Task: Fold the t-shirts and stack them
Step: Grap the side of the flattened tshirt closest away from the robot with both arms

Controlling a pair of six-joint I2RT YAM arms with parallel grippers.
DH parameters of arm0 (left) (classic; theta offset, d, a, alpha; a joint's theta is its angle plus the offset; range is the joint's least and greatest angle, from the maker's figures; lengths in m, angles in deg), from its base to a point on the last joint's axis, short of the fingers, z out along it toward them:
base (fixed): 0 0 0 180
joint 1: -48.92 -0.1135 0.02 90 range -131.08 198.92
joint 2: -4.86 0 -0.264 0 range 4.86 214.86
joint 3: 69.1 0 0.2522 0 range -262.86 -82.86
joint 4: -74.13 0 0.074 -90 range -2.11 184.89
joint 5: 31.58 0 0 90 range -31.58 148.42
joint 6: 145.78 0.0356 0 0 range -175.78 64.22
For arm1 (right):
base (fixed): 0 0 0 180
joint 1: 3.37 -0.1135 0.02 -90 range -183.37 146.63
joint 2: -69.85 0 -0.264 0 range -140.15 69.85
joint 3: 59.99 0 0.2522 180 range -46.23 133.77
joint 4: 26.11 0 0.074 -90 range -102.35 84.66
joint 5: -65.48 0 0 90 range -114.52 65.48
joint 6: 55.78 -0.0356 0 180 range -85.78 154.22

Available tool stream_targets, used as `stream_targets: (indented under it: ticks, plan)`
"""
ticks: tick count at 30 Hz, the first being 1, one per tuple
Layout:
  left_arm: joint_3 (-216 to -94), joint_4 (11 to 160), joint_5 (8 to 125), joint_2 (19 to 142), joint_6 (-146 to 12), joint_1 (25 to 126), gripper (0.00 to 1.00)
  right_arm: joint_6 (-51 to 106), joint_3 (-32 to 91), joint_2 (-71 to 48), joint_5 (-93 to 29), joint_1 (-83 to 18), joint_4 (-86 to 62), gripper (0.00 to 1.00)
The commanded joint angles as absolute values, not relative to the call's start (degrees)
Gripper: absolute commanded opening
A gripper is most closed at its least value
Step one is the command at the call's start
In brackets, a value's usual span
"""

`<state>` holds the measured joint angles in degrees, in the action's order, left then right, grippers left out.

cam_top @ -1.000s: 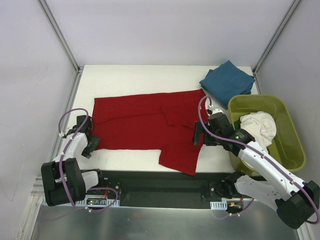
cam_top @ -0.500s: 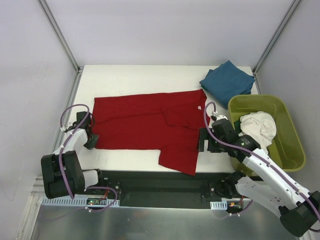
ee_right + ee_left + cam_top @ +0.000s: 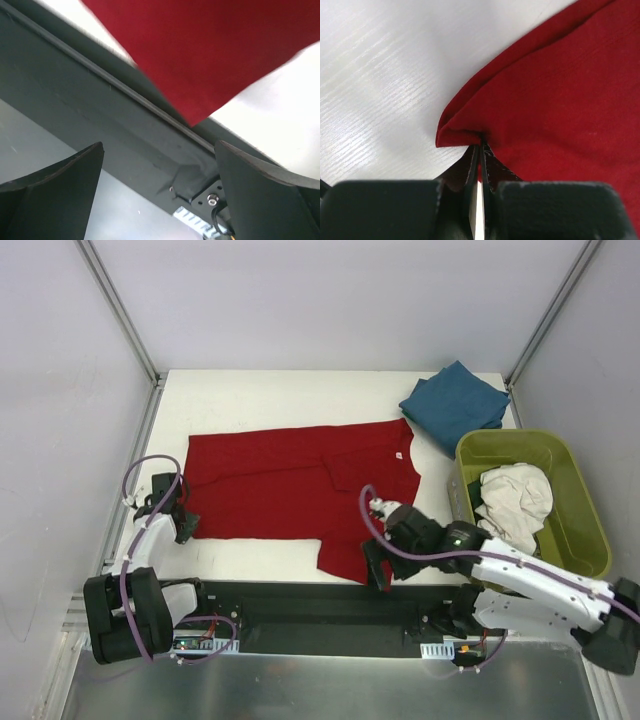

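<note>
The deep red t-shirt (image 3: 290,490) lies spread flat across the table, its small white neck label (image 3: 398,453) near the right edge. My left gripper (image 3: 183,528) is shut on the shirt's near left corner. In the left wrist view, the left gripper (image 3: 481,146) pinches a raised fold of the red t-shirt (image 3: 560,95). My right gripper (image 3: 373,574) hangs open at the table's near edge, over the shirt's near right corner. The right wrist view shows the red t-shirt's corner (image 3: 225,60) beyond the right gripper (image 3: 160,170), untouched. A folded teal-blue t-shirt (image 3: 455,405) lies at the back right. The white t-shirt (image 3: 515,500) is crumpled in the tub.
An olive-green plastic tub (image 3: 583,540) stands at the right edge of the table. The dark base rail (image 3: 300,615) runs along the near edge, just below my right gripper. White walls with metal corner posts enclose the table.
My left gripper has shut on the red shirt's near left corner. The right arm has swung from the shirt's right edge down and left to the near edge, still open.
</note>
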<state>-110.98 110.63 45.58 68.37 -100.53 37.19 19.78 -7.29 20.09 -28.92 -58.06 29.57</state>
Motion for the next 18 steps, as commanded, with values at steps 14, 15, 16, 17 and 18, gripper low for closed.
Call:
stream_targets:
  ticks: [14, 15, 16, 17, 18]
  plan:
    - [-109.1, 105.5, 50.9, 68.8, -97.5, 36.9, 0.00, 14.3, 3.3, -14.2, -16.1, -72.6, 27.9, 0.71]
    - [-109.1, 105.4, 50.9, 68.9, -97.5, 36.9, 0.00, 13.9, 3.3, -14.8, -16.0, -72.5, 27.8, 0.70]
    - [-109.2, 105.5, 51.0, 69.1, -97.5, 36.9, 0.00, 13.5, 2.9, -15.8, -15.7, -72.4, 27.7, 0.69]
    - [-109.2, 105.4, 51.1, 69.2, -97.5, 36.9, 0.00, 13.2, 2.7, -16.3, -15.6, -72.4, 27.6, 0.69]
    - [-109.3, 105.4, 51.1, 69.4, -97.5, 36.9, 0.00, 13.0, 2.5, -16.5, -15.5, -72.1, 27.5, 0.68]
